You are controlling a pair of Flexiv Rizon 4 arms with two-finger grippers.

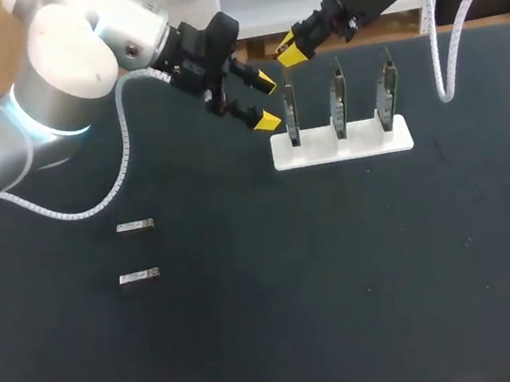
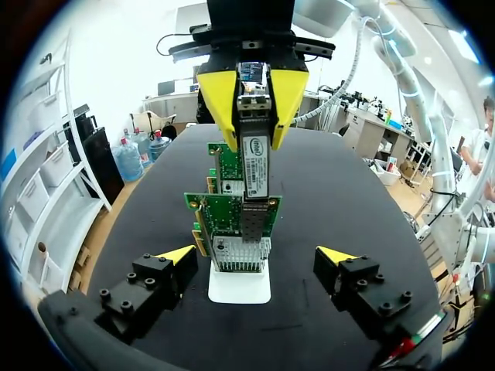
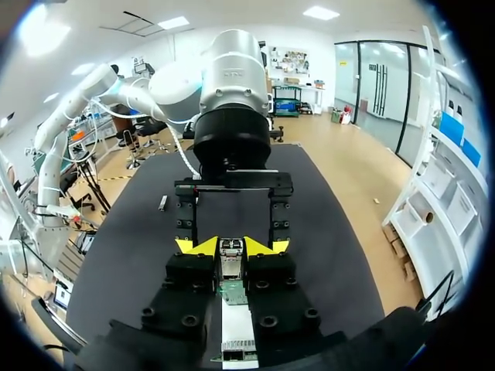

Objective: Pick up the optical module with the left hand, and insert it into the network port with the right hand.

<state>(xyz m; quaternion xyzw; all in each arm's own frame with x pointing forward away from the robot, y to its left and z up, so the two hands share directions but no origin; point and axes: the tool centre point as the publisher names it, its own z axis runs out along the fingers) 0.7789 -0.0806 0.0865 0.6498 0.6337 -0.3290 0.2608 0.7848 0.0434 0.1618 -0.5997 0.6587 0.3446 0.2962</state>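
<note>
Seeing right gripper (image 1: 290,51) at 12 o'clock of the leftmost network card (image 1: 291,114), fingers narrow and clamped on the optical module (image 2: 254,166) from both sides. Module upright, label facing the left wrist camera, lined up over that card's network port (image 2: 254,226), lower end at the cage mouth (can't tell whether seated, or how deep). Reading left gripper (image 1: 266,101) as wide open, nothing held, sitting at 9 o'clock of the same card. In the left wrist view, yellow tips flanking the card, clear of it on both sides. Three cards upright in a white stand (image 1: 354,145), roughly 1 o'clock from table (image 1: 278,341) centre, with middle card (image 1: 339,102) and end card (image 1: 387,90) in line toward 3 o'clock. One spare module (image 1: 135,226) flat on the table at 9 o'clock from centre, second spare module (image 1: 139,276) just at its 6 o'clock, both well apart from stand and grippers.
</note>
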